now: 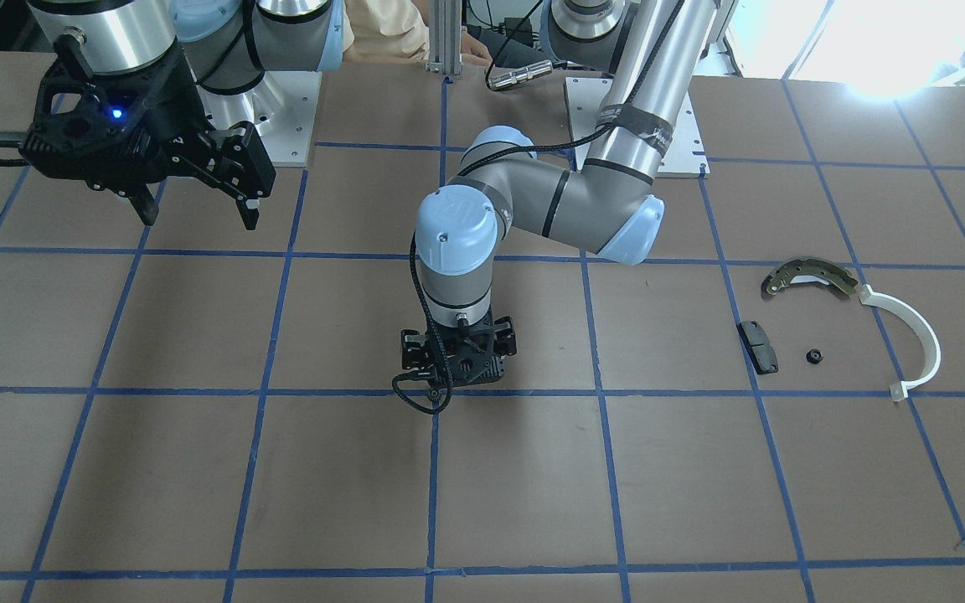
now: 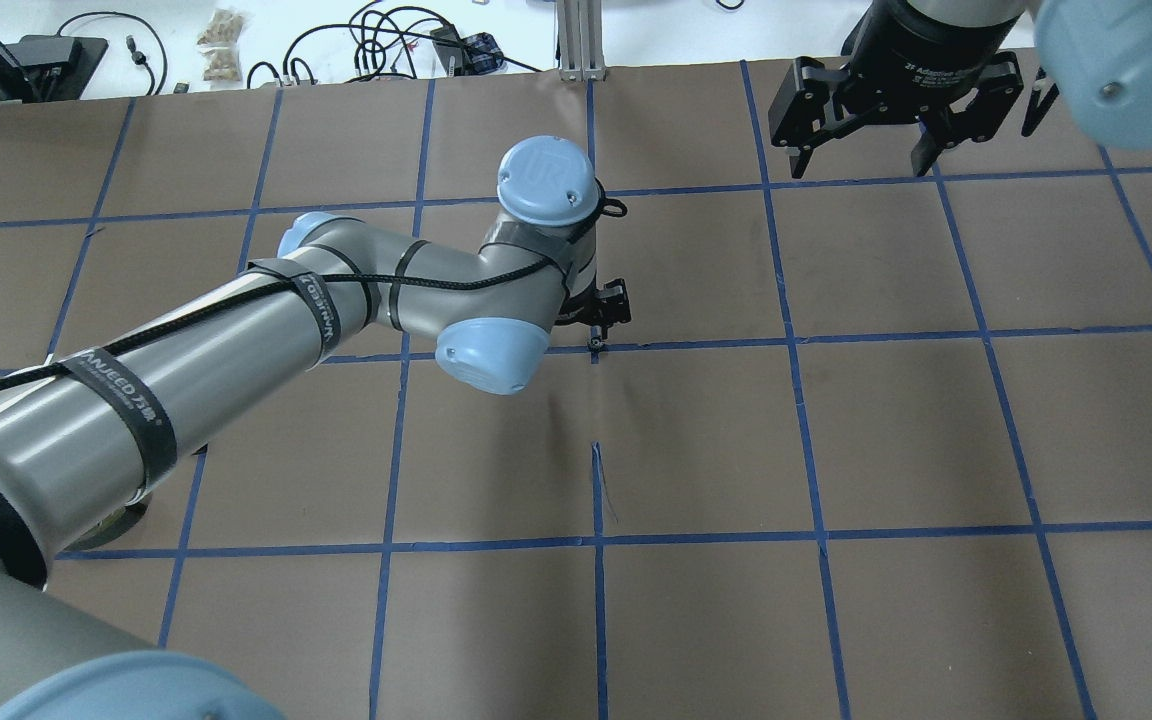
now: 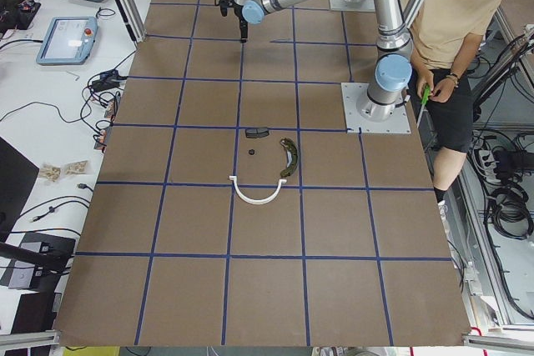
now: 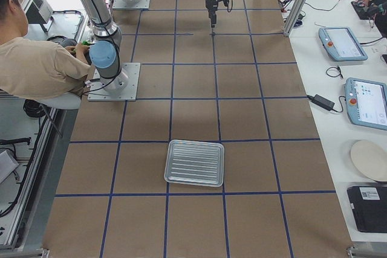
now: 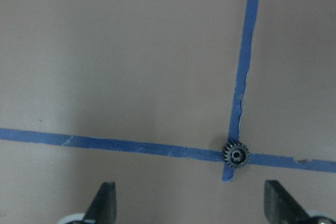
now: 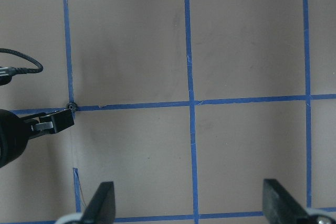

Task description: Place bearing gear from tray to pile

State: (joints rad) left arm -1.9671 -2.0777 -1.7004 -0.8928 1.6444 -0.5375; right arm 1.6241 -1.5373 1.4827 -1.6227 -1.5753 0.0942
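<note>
The gear (image 5: 235, 155) lies flat on the tabletop (image 1: 700, 486), right on a crossing of the blue tape (image 5: 245, 51) lines near the middle. It is outside the tray (image 4: 195, 162) and well apart from the pile (image 1: 843, 322).

The left claw (image 5: 190, 203) hangs low over that crossing, pointing straight down, its jaws spread wide and holding nothing. In the left wrist view the gear sits a little ahead of the line between the two fingers (image 5: 105, 203), nearer the one on that view's right. From the right wrist view the gear is at the very tip of one of those fingers; whether they touch cannot be told.

The right claw (image 1: 198, 219) is raised high above the tabletop on the robot's right side, jaws apart and empty.

The tray rests flat toward the robot's right end of the tabletop, nothing showing on its ribbed surface. The pile lies at the opposite end: a curved brake shoe (image 1: 809, 276), a white arc (image 1: 918, 335) with one end just beside the shoe, a black pad (image 1: 759, 346), and a small black round part (image 1: 814, 357) near the pad.
</note>
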